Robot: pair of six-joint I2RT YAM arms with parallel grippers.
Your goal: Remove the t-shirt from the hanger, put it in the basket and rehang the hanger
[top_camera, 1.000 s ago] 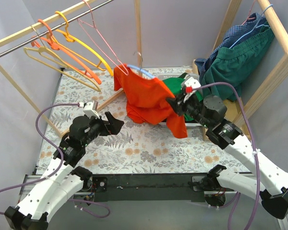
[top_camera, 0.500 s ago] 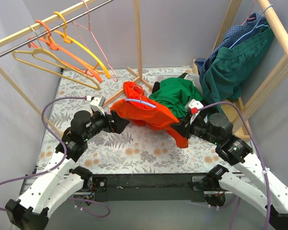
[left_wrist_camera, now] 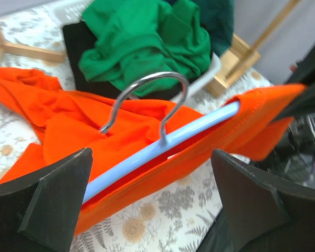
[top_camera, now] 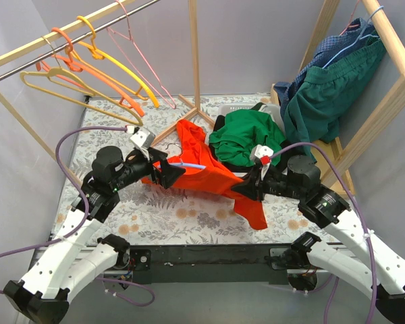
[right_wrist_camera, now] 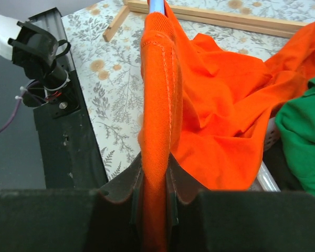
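An orange t-shirt point(top_camera: 214, 177) is stretched over the flowered table between my two arms, still on a light blue hanger point(top_camera: 192, 165). In the left wrist view the blue hanger point(left_wrist_camera: 163, 143), with its metal hook point(left_wrist_camera: 147, 97), runs across inside the shirt's neck opening point(left_wrist_camera: 68, 126). My left gripper point(top_camera: 167, 169) stands open, its fingers point(left_wrist_camera: 58, 194) wide to either side of the hanger and shirt edge, touching neither. My right gripper point(right_wrist_camera: 156, 184) is shut on the t-shirt point(right_wrist_camera: 157, 105), pinching a taut shoulder fold; the hanger's blue tip point(right_wrist_camera: 156, 5) pokes out at the far end.
A white basket point(top_camera: 278, 111) heaped with green clothes point(top_camera: 246, 135) sits just behind the shirt. Empty hangers point(top_camera: 88, 61) hang on the left rail. A wooden post point(top_camera: 194, 54) rises at the back centre. More garments point(top_camera: 331, 81) hang on the right rack.
The shirt and hanger came down from beside the wooden post but stayed well above the table, pulled by my right gripper. My left gripper moved right, up to the hanger, staying open.
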